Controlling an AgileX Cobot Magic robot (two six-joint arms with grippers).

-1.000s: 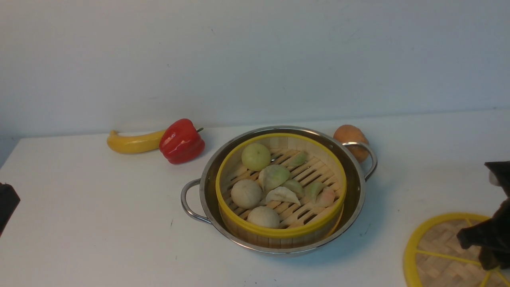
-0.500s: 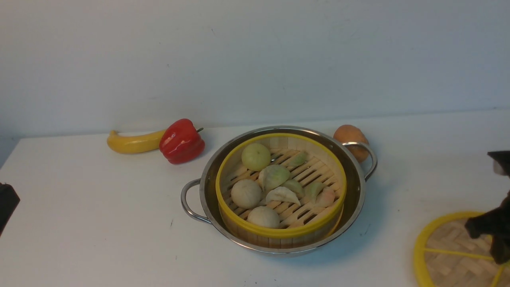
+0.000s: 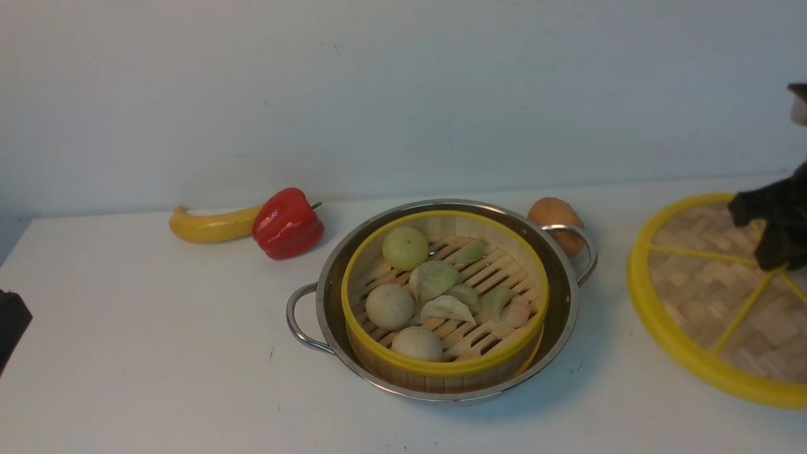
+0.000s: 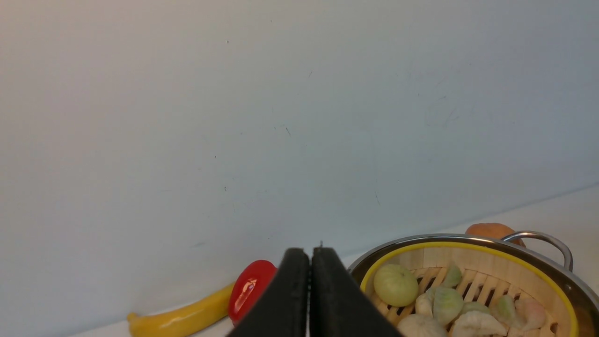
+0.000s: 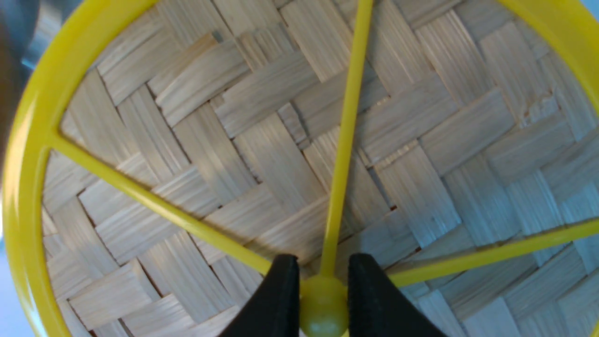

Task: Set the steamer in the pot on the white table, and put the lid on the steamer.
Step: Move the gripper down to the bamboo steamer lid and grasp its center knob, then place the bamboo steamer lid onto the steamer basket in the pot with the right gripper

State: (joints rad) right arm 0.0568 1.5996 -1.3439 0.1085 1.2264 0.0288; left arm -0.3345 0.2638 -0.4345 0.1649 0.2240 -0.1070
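The steamer (image 3: pixel 444 302), a yellow-rimmed bamboo basket with buns and dumplings, sits inside the steel pot (image 3: pixel 561 302) on the white table (image 3: pixel 157 328). Both also show in the left wrist view: steamer (image 4: pixel 472 285), pot (image 4: pixel 543 241). My right gripper (image 3: pixel 772 236) is shut on the yellow centre knob (image 5: pixel 324 304) of the woven lid (image 3: pixel 700 296) and holds it lifted and tilted at the far right, apart from the pot. The lid fills the right wrist view (image 5: pixel 262 140). My left gripper (image 4: pixel 310 290) is shut and empty, left of the pot.
A yellow banana (image 3: pixel 211 225) and a red bell pepper (image 3: pixel 287 222) lie at the back left of the pot. An orange potato-like item (image 3: pixel 553 214) sits behind the pot's right handle. A grey wall backs the table.
My right gripper has risen with the lid, which left the table's front right corner and now hangs tilted higher up. The pot, steamer and left arm have not moved.
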